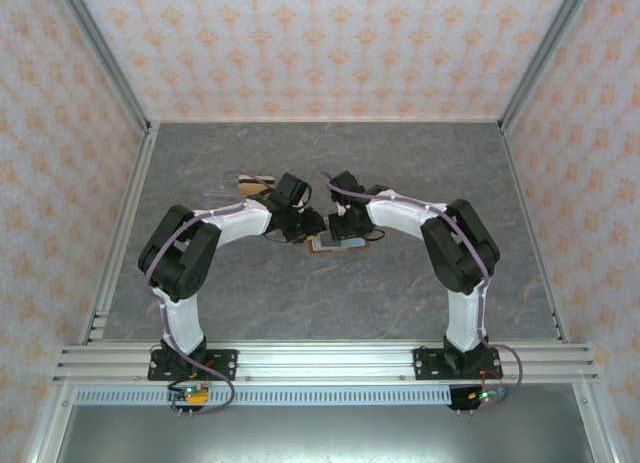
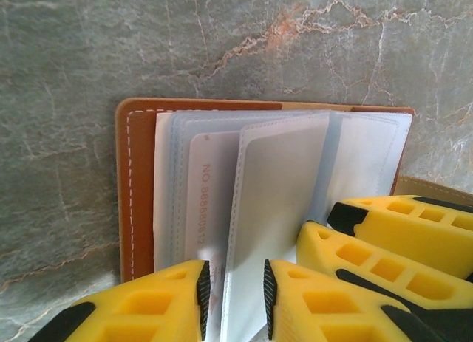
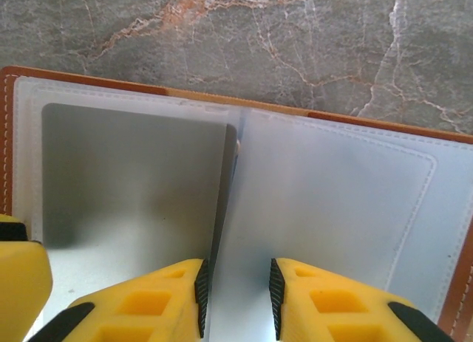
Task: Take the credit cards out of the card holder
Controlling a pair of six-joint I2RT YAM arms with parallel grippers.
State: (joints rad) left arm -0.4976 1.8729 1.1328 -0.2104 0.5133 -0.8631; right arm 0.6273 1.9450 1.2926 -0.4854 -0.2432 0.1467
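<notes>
Tabletop (image 1: 330, 173) is veined grey stone, walls (image 1: 330, 43) floral-papered.

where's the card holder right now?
In the top view the card holder lies open at mid-table, directly under the tips of the left gripper and right gripper, which meet over it.

Left arm (image 1: 235, 223) and right arm (image 1: 400, 208) bend inward; right claw (image 3: 236, 283) sits just right of left claw (image 2: 236, 286), both pointing down, jaws narrowly parted.
</notes>
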